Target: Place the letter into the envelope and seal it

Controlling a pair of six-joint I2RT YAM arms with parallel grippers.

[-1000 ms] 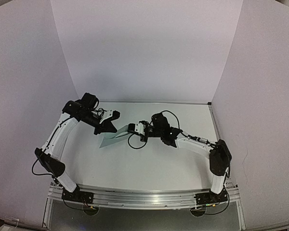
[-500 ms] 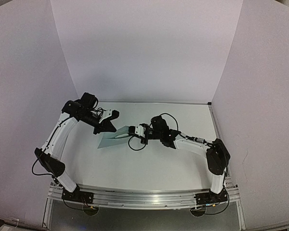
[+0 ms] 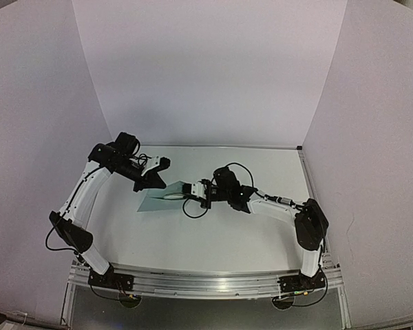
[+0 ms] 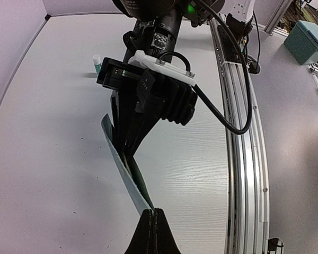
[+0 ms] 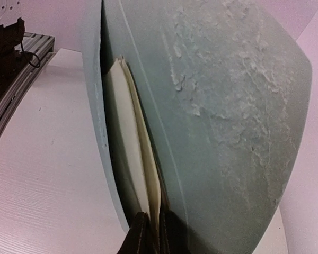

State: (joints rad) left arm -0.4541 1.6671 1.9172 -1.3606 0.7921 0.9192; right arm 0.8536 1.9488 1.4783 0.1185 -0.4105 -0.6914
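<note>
The teal envelope hangs tilted just above the table at centre left, its mouth facing right. My left gripper is shut on the envelope's edge; in the left wrist view its fingertips pinch the teal envelope. My right gripper reaches into the mouth from the right. In the right wrist view its gripper is shut on the folded cream letter, which lies inside the envelope between its two walls. Most of the letter is hidden by the envelope.
A tiny white bottle stands on the table beyond the right arm's wrist. An aluminium rail runs along the table's near edge. White walls close in the table at the back and both sides.
My right gripper has slid left, carrying the letter deeper into the envelope. The envelope has tipped lower and flatter. The left arm has barely moved.
</note>
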